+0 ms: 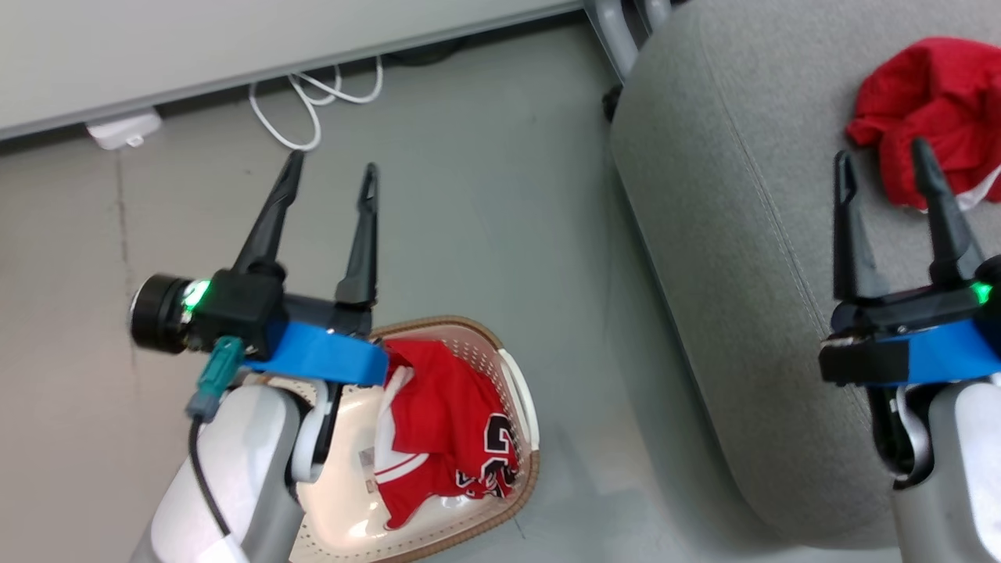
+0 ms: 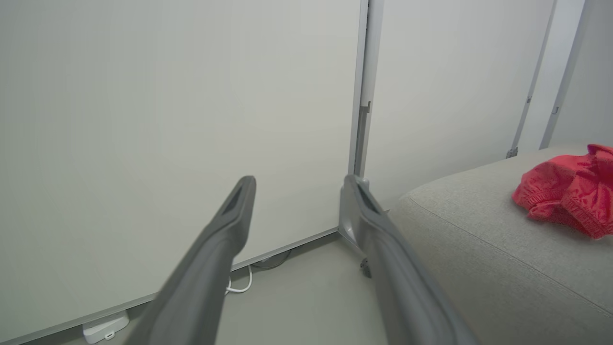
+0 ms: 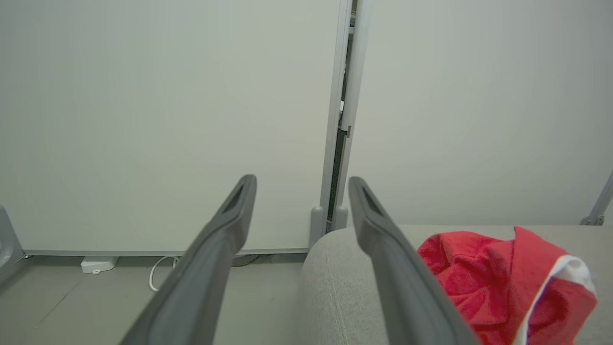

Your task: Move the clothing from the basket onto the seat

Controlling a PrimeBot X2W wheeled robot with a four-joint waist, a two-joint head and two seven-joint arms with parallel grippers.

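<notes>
Left hand (image 1: pixel 333 163) and right hand (image 1: pixel 880 150) are both spread wide and empty, and the jersey (image 1: pixel 438 422) in the basket (image 1: pixel 457 320) looks light and floppy, so I'd pinch a bunched fold.

Counted two red garments: one jersey (image 1: pixel 442 422) lower centre, one bundle (image 1: pixel 931 102) upper right; one basket (image 1: pixel 478 353); one seat (image 1: pixel 727 234); one white cable (image 1: pixel 315 117).

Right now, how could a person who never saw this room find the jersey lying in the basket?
Start at the big grey sofa; on the floor to its left in the head view stands a cream oval basket with a brown rim. The jersey lies inside it, crumpled. Unlike the red garment on the sofa, it shows white stripes and a black-and-white number.
</notes>
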